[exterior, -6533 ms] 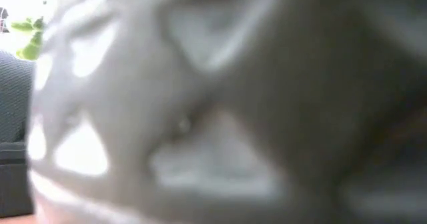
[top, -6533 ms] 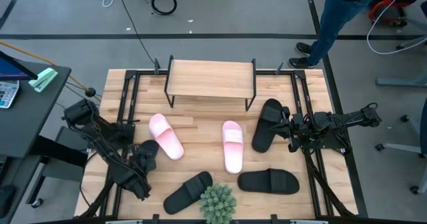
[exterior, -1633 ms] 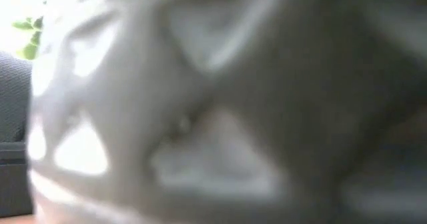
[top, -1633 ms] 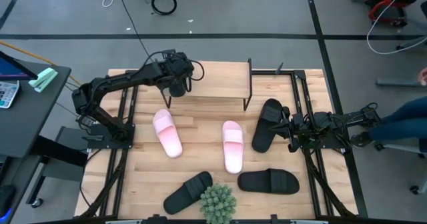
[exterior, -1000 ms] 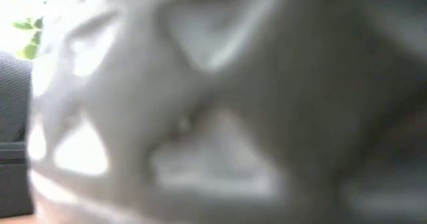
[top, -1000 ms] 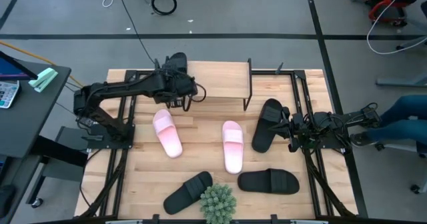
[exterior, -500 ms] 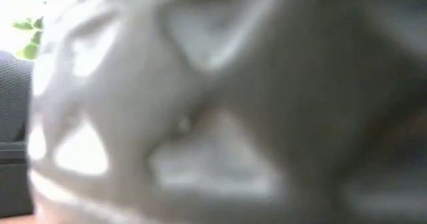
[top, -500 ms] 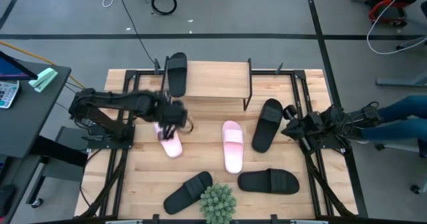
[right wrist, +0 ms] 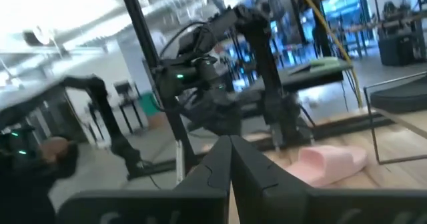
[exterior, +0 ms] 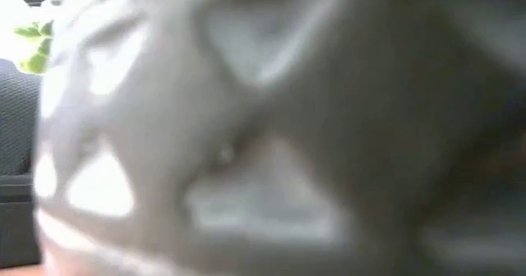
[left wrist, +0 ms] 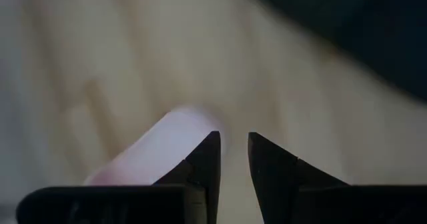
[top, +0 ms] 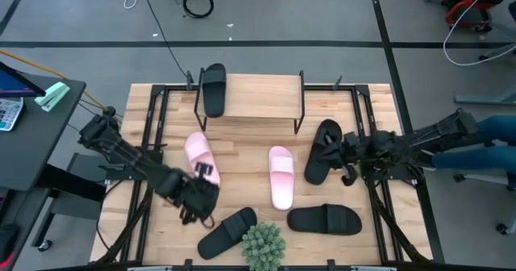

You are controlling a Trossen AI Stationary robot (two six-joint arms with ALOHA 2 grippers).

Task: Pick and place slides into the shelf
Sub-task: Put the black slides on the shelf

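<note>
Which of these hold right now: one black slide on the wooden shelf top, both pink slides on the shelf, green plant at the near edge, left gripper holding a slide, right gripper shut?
1. One matte black slide lies on the low wooden shelf, at its left end. True.
2. Both pink slides are on the shelf. False: the left pink slide and the right pink slide lie on the slatted tabletop.
3. The small green spiky plant stands at the table's near edge. True.
4. The left gripper holds a slide. False: its fingers stand slightly apart with nothing between them.
5. The right gripper is shut and empty. True.
</note>
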